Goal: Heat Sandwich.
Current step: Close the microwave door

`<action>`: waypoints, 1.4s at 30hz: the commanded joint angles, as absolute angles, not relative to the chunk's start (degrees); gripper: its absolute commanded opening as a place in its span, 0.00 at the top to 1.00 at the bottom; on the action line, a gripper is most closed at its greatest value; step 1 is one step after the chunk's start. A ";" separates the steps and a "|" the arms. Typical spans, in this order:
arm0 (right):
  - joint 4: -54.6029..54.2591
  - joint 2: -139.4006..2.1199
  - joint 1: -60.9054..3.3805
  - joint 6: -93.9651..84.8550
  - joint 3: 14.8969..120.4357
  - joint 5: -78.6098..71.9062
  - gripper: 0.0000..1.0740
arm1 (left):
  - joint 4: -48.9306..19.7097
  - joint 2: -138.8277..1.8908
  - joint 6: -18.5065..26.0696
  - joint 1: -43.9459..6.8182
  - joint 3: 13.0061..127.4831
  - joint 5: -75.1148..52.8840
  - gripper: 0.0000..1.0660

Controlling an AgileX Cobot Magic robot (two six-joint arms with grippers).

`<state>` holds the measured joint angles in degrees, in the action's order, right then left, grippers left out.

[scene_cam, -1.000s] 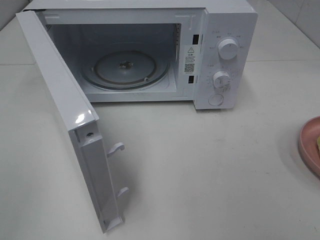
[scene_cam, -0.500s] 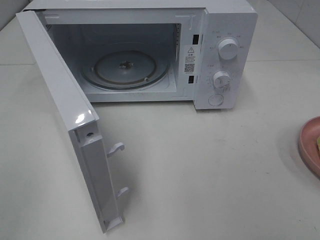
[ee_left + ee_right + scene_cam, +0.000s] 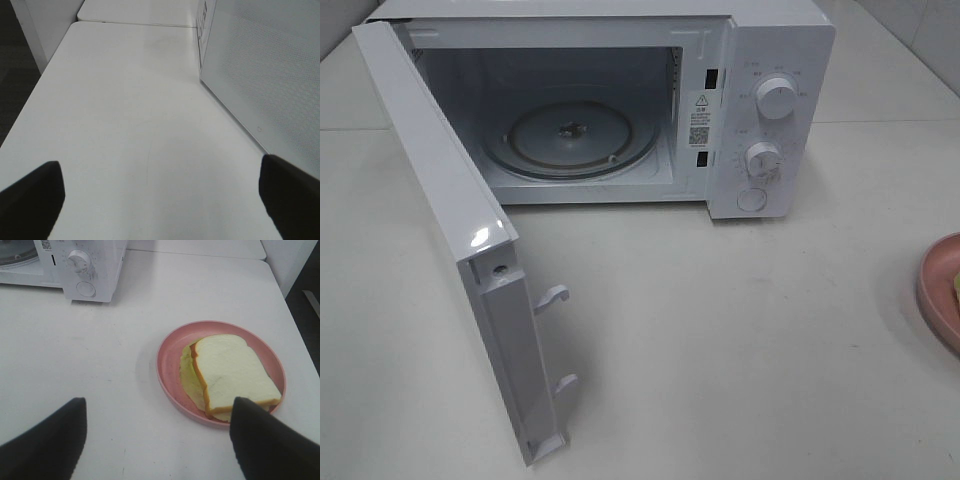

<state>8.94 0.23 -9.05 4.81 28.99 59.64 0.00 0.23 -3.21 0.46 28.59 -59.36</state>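
The sandwich (image 3: 231, 371), white bread with yellow-green filling at its edges, lies on a round pink plate (image 3: 169, 357); only the plate's rim (image 3: 938, 290) shows at the right edge of the high view. My right gripper (image 3: 157, 440) hovers open just short of the plate, one finger (image 3: 265, 445) overlapping its near rim, nothing between the fingers. The white microwave (image 3: 770, 60) stands at the back with its door (image 3: 470, 250) swung wide open and the glass turntable (image 3: 570, 138) bare. My left gripper (image 3: 160, 200) is open over bare table beside the door's outer face.
The open door juts far forward on the left side of the table (image 3: 720, 350). Two knobs and a button sit on the microwave's right panel (image 3: 760, 160). The table's edge and a dark floor lie close to the plate in the right wrist view.
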 commanded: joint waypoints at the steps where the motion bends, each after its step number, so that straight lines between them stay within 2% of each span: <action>1: 8.94 1.78 -8.54 4.18 28.82 59.30 0.29 | -0.46 1.72 -3.27 0.63 28.36 -58.90 0.05; 35: 8.94 1.78 -8.54 4.24 28.88 59.30 0.29 | 0.00 1.38 -3.38 0.63 28.36 -58.79 0.05; 40: 8.94 1.78 -8.54 4.24 28.88 59.30 0.29 | 0.00 1.38 -3.38 0.63 28.36 -58.79 0.13; 42: 8.94 1.78 -8.54 4.24 28.88 59.30 0.29 | 0.00 1.38 -3.38 0.63 28.36 -58.79 0.20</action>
